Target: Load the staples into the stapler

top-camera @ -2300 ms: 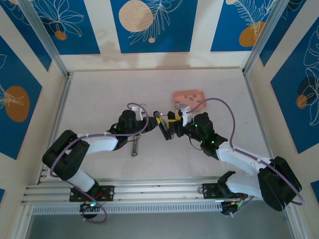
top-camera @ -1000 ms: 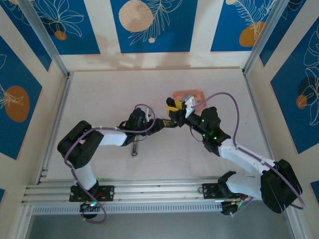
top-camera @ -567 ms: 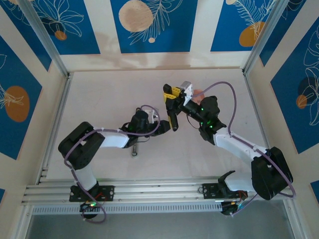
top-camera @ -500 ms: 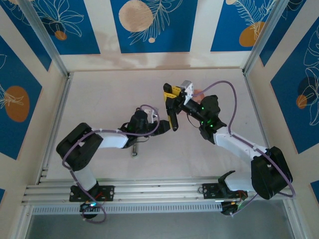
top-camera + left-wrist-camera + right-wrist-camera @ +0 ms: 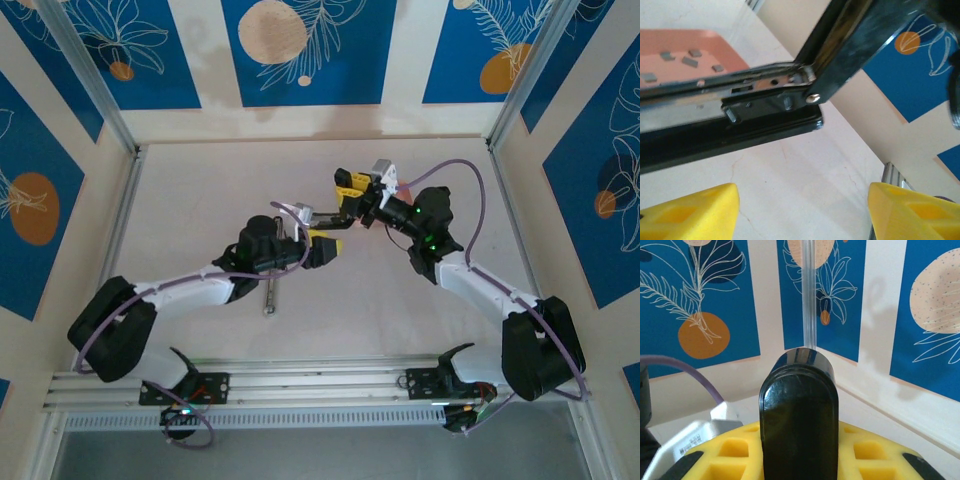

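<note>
We're clamping the stapler in the right gripper; left gripper fingers standing apart, staples lying beyond them, behind the stapler.

We log stapler body: black, glossy, reflective | its inner channel: bright bare metal, smooth | staples: dull grey metal | tray: salmon-pink, matt, looks plastic to us | left gripper fingers: yellow matt plastic | table: off-white, matt, finely hairline-veined.
</note>
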